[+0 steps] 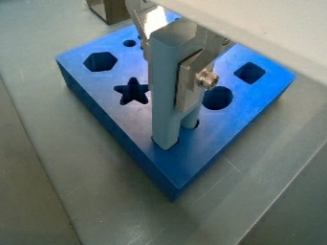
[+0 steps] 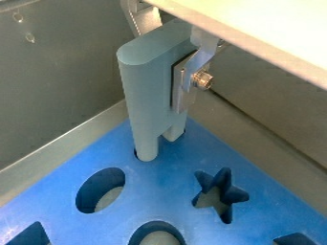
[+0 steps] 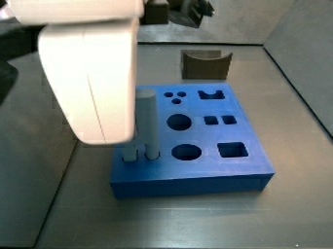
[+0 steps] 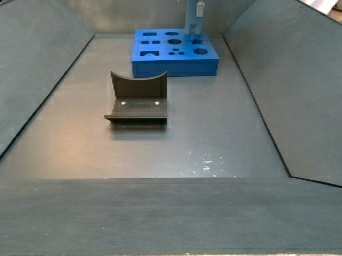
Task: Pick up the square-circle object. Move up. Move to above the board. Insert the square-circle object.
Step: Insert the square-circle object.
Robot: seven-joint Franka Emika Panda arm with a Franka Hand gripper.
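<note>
The post (image 1: 173, 91) stands upright between the gripper's (image 1: 179, 67) silver fingers (image 1: 194, 75), which clamp its upper part from both sides; a screw head shows on one plate. In a wrist view the post (image 2: 151, 91) shows a flat face and a rounded edge, with a finger (image 2: 192, 77) pressed against its side, so the gripper (image 2: 173, 72) is closed on the post.

The post's lower end sits at the board (image 1: 115, 120), in a cut-out near one edge, next to the star hole (image 1: 130, 92) and a round hole (image 1: 217, 97). How deep it has gone cannot be told. In a side view two short prong ends (image 3: 139, 153) meet the top of the board (image 3: 196, 180) near its front left corner, under the arm's white housing (image 3: 89, 73), which hides the gripper there.

In a side view the board (image 4: 154, 62) lies at the far end of the grey counter (image 4: 201, 190), with the post (image 4: 197, 22) rising from its right side. The fixture (image 4: 135, 98) stands well apart from the board, nearer the camera.

No writing or labels can be read.
</note>
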